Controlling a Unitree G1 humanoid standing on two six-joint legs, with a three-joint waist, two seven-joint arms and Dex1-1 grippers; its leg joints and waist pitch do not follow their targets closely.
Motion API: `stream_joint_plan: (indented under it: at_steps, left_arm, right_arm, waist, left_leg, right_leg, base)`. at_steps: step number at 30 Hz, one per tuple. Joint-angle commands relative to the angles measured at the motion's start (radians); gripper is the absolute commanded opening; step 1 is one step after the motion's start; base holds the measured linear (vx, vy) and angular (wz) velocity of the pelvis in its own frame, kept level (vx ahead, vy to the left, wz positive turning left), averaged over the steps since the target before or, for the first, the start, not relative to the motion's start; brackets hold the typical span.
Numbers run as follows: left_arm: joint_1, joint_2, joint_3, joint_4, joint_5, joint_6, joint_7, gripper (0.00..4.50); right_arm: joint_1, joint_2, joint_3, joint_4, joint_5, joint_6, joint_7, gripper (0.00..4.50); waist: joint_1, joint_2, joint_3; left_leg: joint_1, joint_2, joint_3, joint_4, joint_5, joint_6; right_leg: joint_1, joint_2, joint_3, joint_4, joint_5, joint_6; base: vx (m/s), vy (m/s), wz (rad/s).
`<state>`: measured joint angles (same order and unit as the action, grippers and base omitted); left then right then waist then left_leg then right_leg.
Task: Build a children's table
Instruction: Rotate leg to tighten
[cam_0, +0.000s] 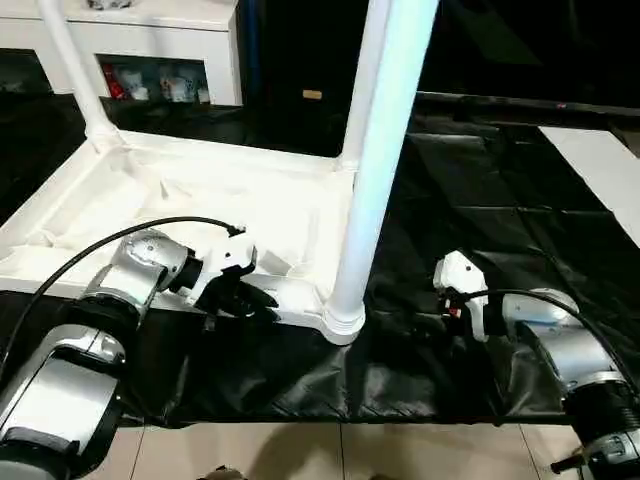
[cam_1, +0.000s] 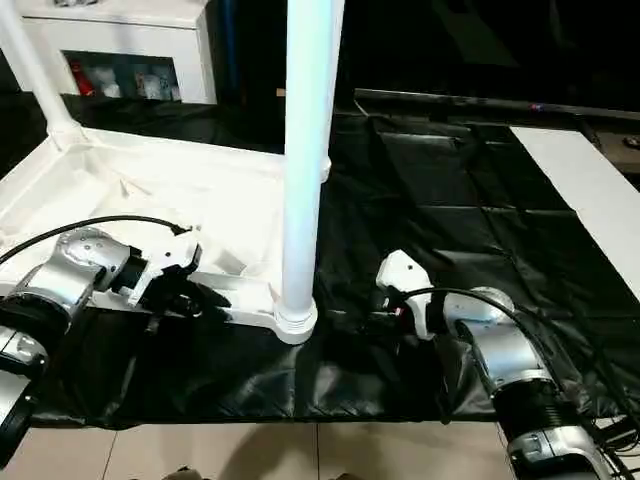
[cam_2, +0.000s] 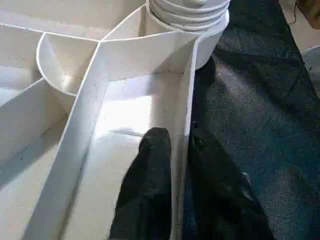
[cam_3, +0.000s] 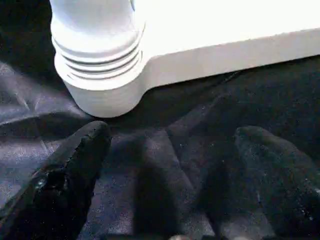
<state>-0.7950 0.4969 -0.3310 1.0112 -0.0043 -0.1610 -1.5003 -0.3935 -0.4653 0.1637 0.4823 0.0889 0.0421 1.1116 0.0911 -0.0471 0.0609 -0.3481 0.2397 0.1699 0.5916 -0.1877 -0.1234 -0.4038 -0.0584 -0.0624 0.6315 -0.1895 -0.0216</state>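
left hand (cam_2: 175, 195) pinches table top (cam_0: 200, 200) rim; right hand (cam_3: 170, 170) spread wide, low.

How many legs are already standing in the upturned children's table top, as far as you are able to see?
3: a near leg in the corner socket between the grippers, a far-left leg, and a far-right leg largely hidden behind the near one. The table top's near-left corner lies out of view to the left.

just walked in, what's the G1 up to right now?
It is assembling a children's table. The white top lies upside down on the black-covered work table, with three legs standing in corner sockets, the nearest leg included. The left gripper pinches the top's near rim. The right gripper is open beside that socket, holding nothing.
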Motion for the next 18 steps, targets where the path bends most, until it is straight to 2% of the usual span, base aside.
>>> stream_joint_plan:
  at_steps: [1,4,5,7,10,11,12,14,18]
  left_arm:
    - [-0.007,-0.002,-0.009,0.026,0.022,0.004,-0.009,0.39]
    - [-0.004,-0.002,-0.005,0.030,0.025,0.012,-0.007,0.21]
    - [-0.001,-0.003,0.002,0.030,0.022,0.022,-0.004,0.03]
    - [0.016,-0.007,0.017,0.005,0.007,0.064,0.010,0.01]
    - [0.037,-0.011,0.021,-0.030,0.005,0.105,0.035,0.01]
    - [0.066,-0.015,0.017,-0.084,0.010,0.150,0.065,0.01]
    - [0.083,-0.022,0.021,-0.120,0.002,0.182,0.083,0.01]
    - [0.108,-0.044,0.039,-0.188,-0.017,0.247,0.134,0.01]
    - [0.153,-0.067,0.042,-0.283,-0.014,0.278,0.194,0.01]
  right_arm:
    - [-0.004,-0.010,-0.006,-0.017,0.008,0.011,-0.002,4.50]
    - [-0.004,-0.007,-0.006,-0.022,0.011,0.014,0.000,4.50]
    - [-0.002,-0.004,-0.007,-0.030,0.016,0.018,0.005,4.50]
    - [0.003,0.008,-0.017,-0.060,0.049,0.041,0.021,4.50]
    - [0.005,0.013,-0.012,-0.076,0.061,0.051,0.032,4.50]
    - [0.001,0.027,-0.003,-0.076,0.059,0.049,0.029,4.50]
    - [-0.005,0.039,0.001,-0.067,0.055,0.045,0.019,4.50]
    - [-0.017,0.066,0.009,-0.049,0.045,0.037,-0.002,4.50]
    - [-0.043,0.109,0.027,-0.005,0.009,0.002,-0.055,4.50]
  waist:
    - [0.006,0.013,-0.071]
    - [0.006,0.012,-0.071]
    - [0.005,0.012,-0.071]
    - [0.005,0.010,-0.071]
    - [0.004,0.010,-0.071]
    - [0.004,0.011,-0.071]
    - [0.002,0.005,-0.071]
    - [-0.002,0.005,-0.069]
    - [-0.002,0.003,-0.067]
  left_leg:
    - [0.002,-0.008,0.012,-0.063,-0.185,0.019]
    - [0.001,-0.007,0.011,-0.064,-0.180,0.020]
    - [0.002,-0.007,0.011,-0.064,-0.179,0.021]
    - [0.002,-0.007,0.012,-0.063,-0.179,0.026]
    - [0.002,-0.004,0.012,-0.064,-0.178,0.028]
    - [0.002,-0.002,0.011,-0.064,-0.179,0.027]
    - [0.001,-0.001,0.011,-0.065,-0.178,0.027]
    - [0.004,-0.001,0.011,-0.067,-0.185,0.025]
    - [0.003,-0.004,0.011,-0.067,-0.185,0.022]
  right_leg:
    - [0.061,-0.064,0.044,-0.076,-0.154,-0.228]
    - [0.061,-0.064,0.043,-0.074,-0.146,-0.229]
    - [0.061,-0.064,0.043,-0.074,-0.141,-0.232]
    - [0.062,-0.064,0.043,-0.073,-0.134,-0.235]
    - [0.061,-0.066,0.043,-0.070,-0.123,-0.241]
    - [0.061,-0.068,0.044,-0.070,-0.125,-0.244]
    - [0.060,-0.070,0.044,-0.069,-0.130,-0.245]
    - [0.056,-0.071,0.044,-0.072,-0.159,-0.243]
    - [0.053,-0.070,0.045,-0.082,-0.235,-0.204]
  base:
    - [0.000,0.000,0.00]
    - [0.000,0.000,0.00]
    - [0.000,0.000,0.00]
    - [0.000,0.000,0.00]
    - [0.000,0.000,0.00]
    - [0.000,0.000,0.00]
    - [0.000,0.000,0.00]
    - [0.000,0.000,0.00]
    - [0.000,0.000,0.00]
